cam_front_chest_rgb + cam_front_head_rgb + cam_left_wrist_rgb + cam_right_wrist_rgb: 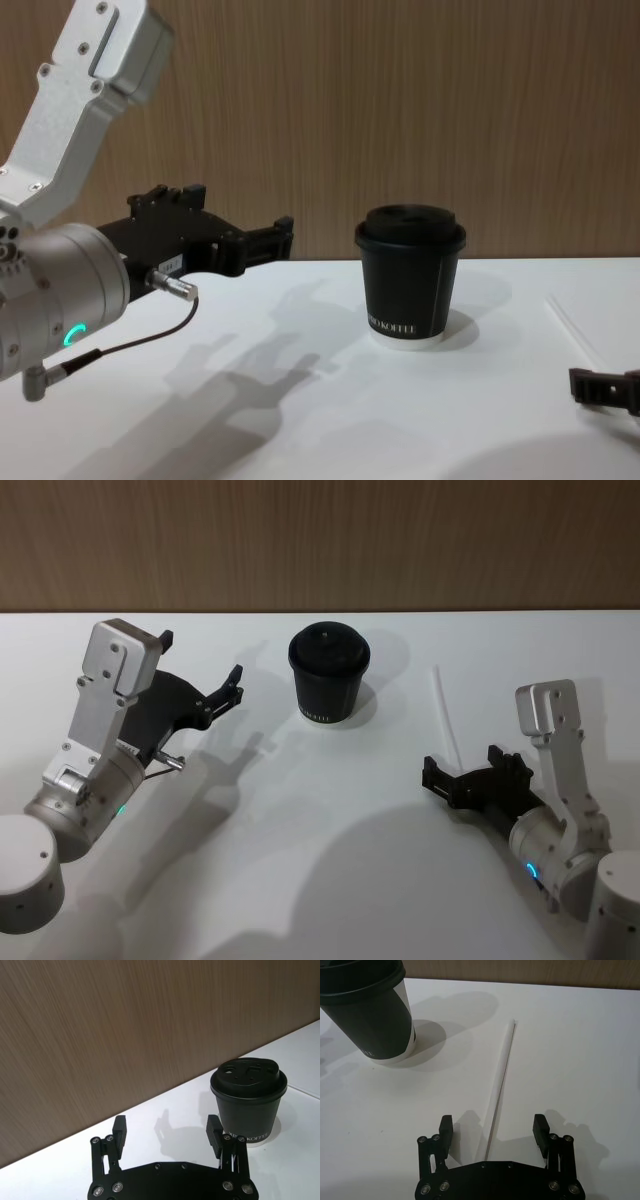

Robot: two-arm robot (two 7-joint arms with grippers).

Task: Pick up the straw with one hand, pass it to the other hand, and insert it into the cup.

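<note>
In the head view, the straw point(443, 715) lies flat on the white table point(300, 880), right of the cup point(330, 675) and well apart from it. My right gripper point(462, 765) sits at the straw's near end with its fingers spread. The left gripper point(200, 658) hangs left of the cup, also spread and holding nothing.

The left wrist view has the two left fingers apart, the lidded cup beyond them and off to one side.

The right wrist view is the one I trust most here. The straw point(501, 1080) runs away from the gripper, and its near end lies between the parted fingers (slightly off centre, I judge).

From the chest view the cup point(410, 285) stands upright. The straw is a faint line on the far right.

What worries me is the grab. A thin round straw flat on a smooth table can roll or skid when one finger reaches it first. Held by its very end, it would droop and swing, which would make the handover awkward. A careless sweep could also knock the light cup over.
</note>
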